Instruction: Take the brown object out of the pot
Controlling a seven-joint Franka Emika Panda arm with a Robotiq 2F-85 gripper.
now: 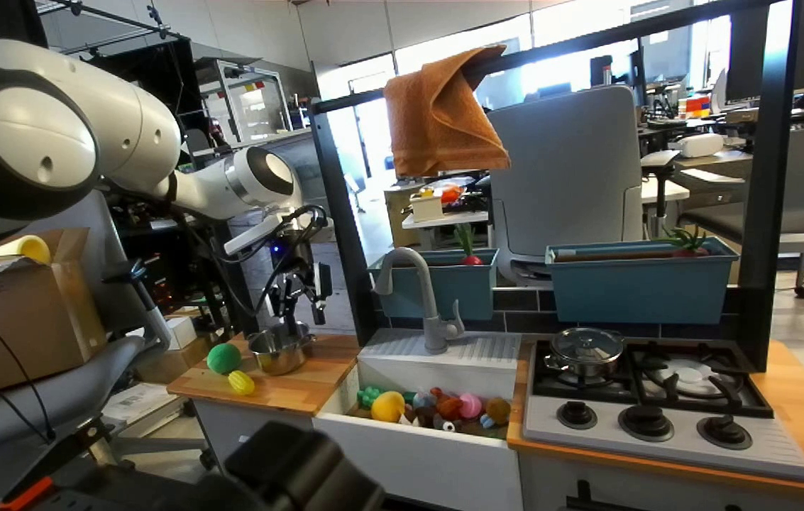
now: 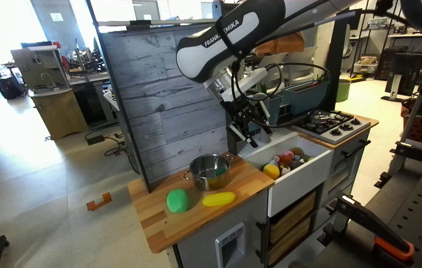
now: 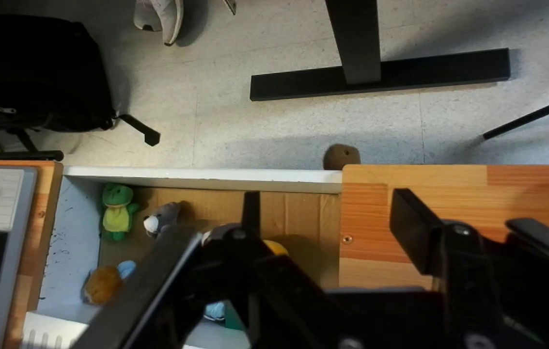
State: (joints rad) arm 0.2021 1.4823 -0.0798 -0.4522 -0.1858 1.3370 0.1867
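Observation:
A small tan-brown lump (image 3: 341, 156) shows in the wrist view, just past the counter's front edge against the floor. The steel pot (image 2: 211, 183) stands open on the wooden counter and also shows in an exterior view (image 1: 277, 355). A green patch shows inside it; I cannot tell if it is an object or a reflection. No brown object shows in the pot. My gripper (image 2: 260, 137) is open and empty, above the seam between counter and sink, to the side of the pot. Its spread fingers show in the wrist view (image 3: 325, 208), where the pot is out of sight.
A green ball (image 2: 178, 201) and yellow corn (image 2: 218, 199) lie beside the pot. The white sink (image 1: 416, 433) holds several soft toys, with a grey faucet (image 1: 433, 323) behind. A lidded pot (image 1: 587, 355) stands on the stove. A grey plank wall (image 2: 181, 111) rises behind the counter.

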